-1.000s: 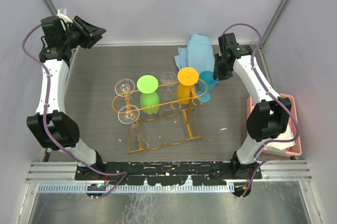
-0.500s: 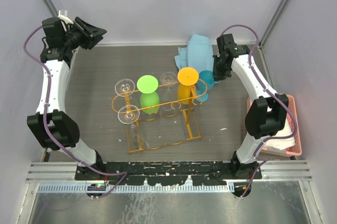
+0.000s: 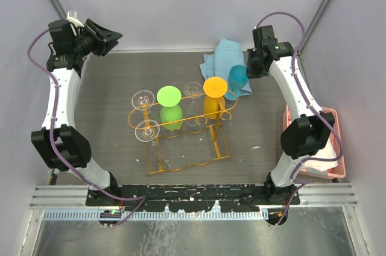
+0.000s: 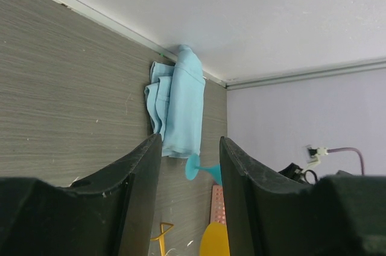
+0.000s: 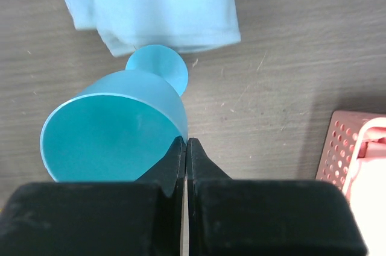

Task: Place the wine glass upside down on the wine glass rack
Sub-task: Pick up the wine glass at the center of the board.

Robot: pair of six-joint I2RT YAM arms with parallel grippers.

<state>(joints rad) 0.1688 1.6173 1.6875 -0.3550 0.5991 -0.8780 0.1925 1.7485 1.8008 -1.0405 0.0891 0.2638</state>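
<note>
The translucent teal plastic wine glass (image 3: pixel 237 78) is at the far right of the grey wood-grain worktop (image 3: pixel 102 99), just right of the rack's far right end and not on it. It is tilted. In my right wrist view its open mouth (image 5: pixel 111 128) faces the camera and its round foot (image 5: pixel 158 67) points at the edge of the light blue folded cloth (image 5: pixel 151 3). I cannot tell whether the foot touches the worktop.

My right tool (image 5: pixel 186 141) has its fingers brought together on the rim, with the thin wall of the bowl clamped between them.

The orange-gold wire wine glass rack (image 3: pixel 181 129) stands in the middle of the worktop. On it hang a green glass (image 3: pixel 169 95) and an orange glass (image 3: pixel 215 87), both foot up. Three clear glasses hang with them: two at the left end (image 3: pixel 146 129) and one between the coloured pair.

The cloth (image 3: pixel 224 57) lies at the far edge, just left of the teal glass. A pink perforated basket (image 3: pixel 339 141) sits at the right edge, nearer than the glass.

My left tool (image 4: pixel 188 202) is raised at the far left corner, well apart from the rack. Its fingers (image 4: pixel 136 196) stand apart and hold nothing. Between them, across the worktop, the cloth and the teal glass (image 4: pixel 202 169) show.
</note>
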